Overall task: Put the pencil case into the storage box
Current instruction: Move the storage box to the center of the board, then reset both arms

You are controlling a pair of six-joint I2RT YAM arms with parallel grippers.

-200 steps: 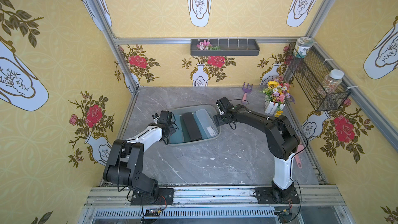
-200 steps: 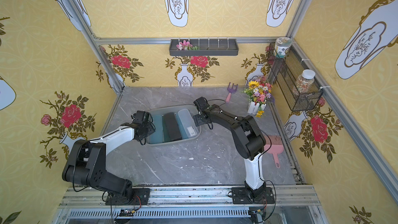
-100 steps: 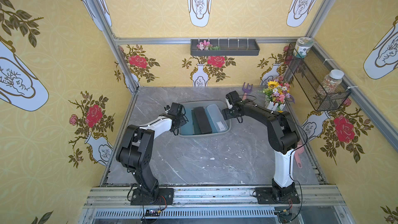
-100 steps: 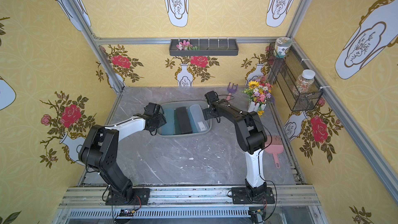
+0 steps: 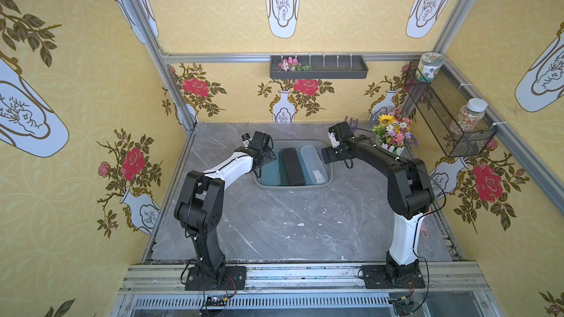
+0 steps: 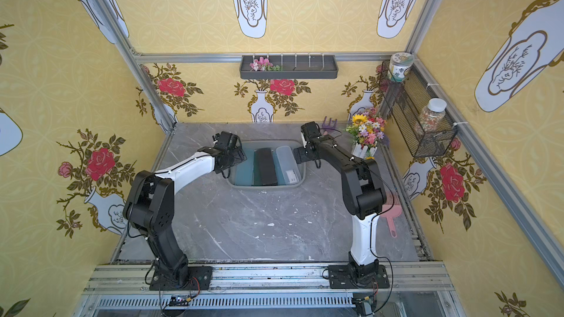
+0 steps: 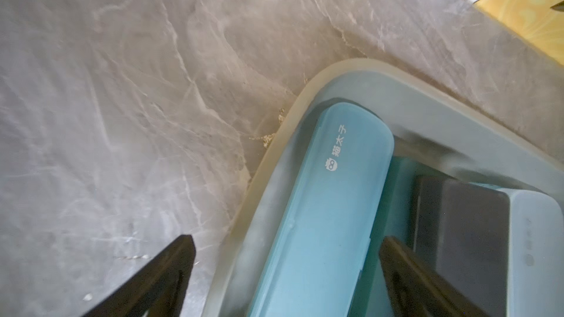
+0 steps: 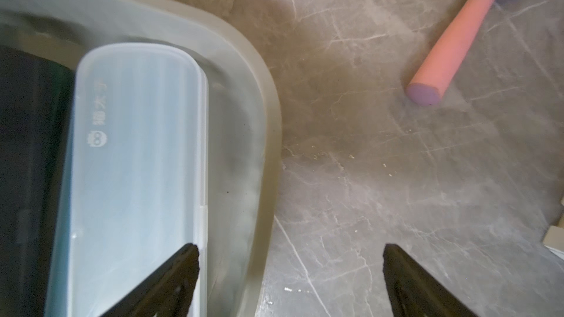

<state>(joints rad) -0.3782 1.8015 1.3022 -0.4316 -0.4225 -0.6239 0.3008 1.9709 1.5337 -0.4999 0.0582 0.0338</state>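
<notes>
Pencil cases are lying three abreast inside the storage box (image 5: 292, 186): a teal pencil case (image 5: 269, 174) on the left arm's side, a black pencil case (image 5: 293, 166) in the middle and a pale pencil case (image 5: 313, 163) on the right arm's side. None of them is being gripped.

In the left wrist view the teal pencil case (image 7: 329, 208) is being shown lengthwise along the wall of the storage box (image 7: 268, 154), white lettering facing up, with the black pencil case (image 7: 464, 233) just beside it. The left hand (image 7: 287, 239) is being held above that edge with its jaws wide apart, one finger over the bare worktop (image 7: 122, 117) and the other over the gap between the teal and black cases.

The right hand (image 8: 287, 248) is likewise being held with its jaws spread wide, across the rim of the storage box (image 8: 265, 93). One finger is hanging over the pale pencil case (image 8: 134, 163), the other over the worktop.

In both top views the box is being flanked by the two hands, toward the back of the grey marbled worktop. A pink-handled purple fork (image 8: 451, 41) is lying near the box's corner on the right arm's side, and a pot of flowers (image 5: 392, 132) is standing beside the right arm. A dark shelf tray (image 5: 319, 70) is being carried by the back wall, and a wire basket (image 5: 448, 117) with two jars by the side wall.
</notes>
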